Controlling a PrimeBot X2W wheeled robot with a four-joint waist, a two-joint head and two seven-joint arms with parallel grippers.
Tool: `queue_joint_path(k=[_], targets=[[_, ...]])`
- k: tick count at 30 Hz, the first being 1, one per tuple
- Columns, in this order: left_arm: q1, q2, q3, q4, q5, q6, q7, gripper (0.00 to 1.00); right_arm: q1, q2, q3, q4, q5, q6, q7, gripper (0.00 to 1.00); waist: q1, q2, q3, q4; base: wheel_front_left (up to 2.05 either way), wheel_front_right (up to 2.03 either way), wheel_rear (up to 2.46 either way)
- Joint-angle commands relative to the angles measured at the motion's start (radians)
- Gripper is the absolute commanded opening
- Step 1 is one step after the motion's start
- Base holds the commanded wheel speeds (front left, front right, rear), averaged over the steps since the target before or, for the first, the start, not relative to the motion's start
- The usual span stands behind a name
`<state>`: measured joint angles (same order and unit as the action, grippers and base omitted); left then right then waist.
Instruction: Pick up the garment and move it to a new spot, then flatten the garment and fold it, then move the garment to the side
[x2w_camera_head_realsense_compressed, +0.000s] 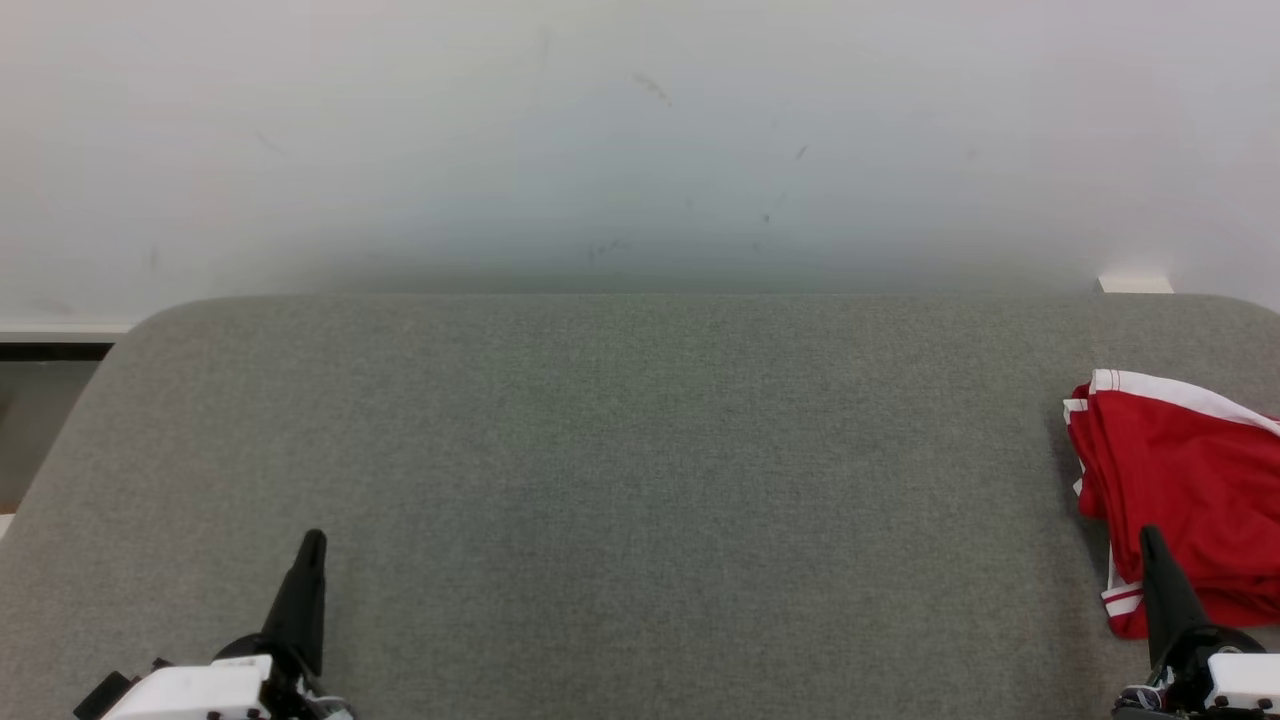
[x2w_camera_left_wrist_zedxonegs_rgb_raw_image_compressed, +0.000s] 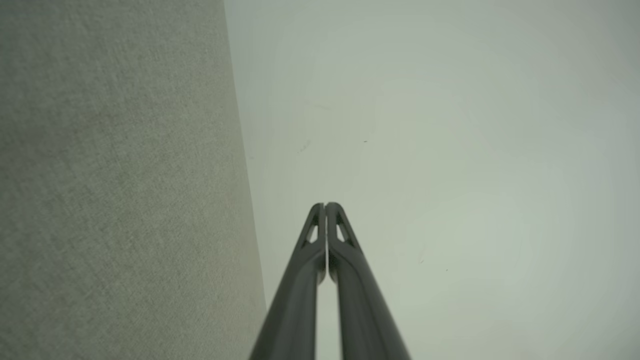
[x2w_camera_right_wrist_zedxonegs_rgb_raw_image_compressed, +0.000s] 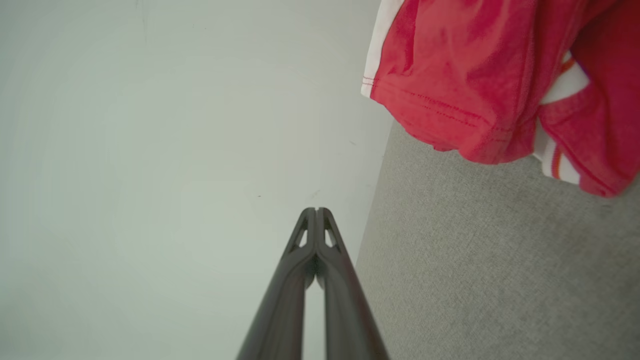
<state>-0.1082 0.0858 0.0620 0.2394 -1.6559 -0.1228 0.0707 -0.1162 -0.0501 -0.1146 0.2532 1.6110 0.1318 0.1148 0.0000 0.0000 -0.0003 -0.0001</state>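
Note:
A red garment (x2w_camera_head_realsense_compressed: 1180, 480) with white trim lies folded at the right edge of the grey felt table (x2w_camera_head_realsense_compressed: 640, 480); it also fills the upper right of the right wrist view as red cloth (x2w_camera_right_wrist_zedxonegs_rgb_raw_image_compressed: 475, 75). My right gripper (x2w_camera_head_realsense_compressed: 1150, 540) is shut and empty, its tip in front of the garment's near left corner; in its own view the closed fingertips (x2w_camera_right_wrist_zedxonegs_rgb_raw_image_compressed: 316, 212) sit apart from the cloth. My left gripper (x2w_camera_head_realsense_compressed: 314, 542) stands shut and empty at the lower left, far from the garment, its closed tips (x2w_camera_left_wrist_zedxonegs_rgb_raw_image_compressed: 325, 206) pointing at the wall.
A pale wall (x2w_camera_head_realsense_compressed: 640, 140) rises behind the table's rounded far edge. A small white block (x2w_camera_head_realsense_compressed: 1135, 284) sits at the far right edge. A dark gap and floor (x2w_camera_head_realsense_compressed: 40, 400) show past the table's left side.

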Motion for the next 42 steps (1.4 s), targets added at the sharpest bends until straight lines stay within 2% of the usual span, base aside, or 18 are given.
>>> queue_joint_path(k=[1, 42], targets=[[-0.008, 0.006, 0.004, 0.001, -0.002, -0.003, 0.005, 0.0, -0.008, 0.0, -0.004, 0.0, 0.001, -0.002, 0.005, 0.0, 0.0, 0.0, 0.0, 0.0, 0.0, 0.0, 0.0], [-0.008, 0.0, 0.011, 0.001, 0.006, -0.003, 0.009, 0.0, -0.008, 0.0, -0.004, 0.0, 0.001, -0.002, 0.005, 0.0, 0.0, 0.0, 0.0, 0.0, 0.0, 0.0, 0.0]])
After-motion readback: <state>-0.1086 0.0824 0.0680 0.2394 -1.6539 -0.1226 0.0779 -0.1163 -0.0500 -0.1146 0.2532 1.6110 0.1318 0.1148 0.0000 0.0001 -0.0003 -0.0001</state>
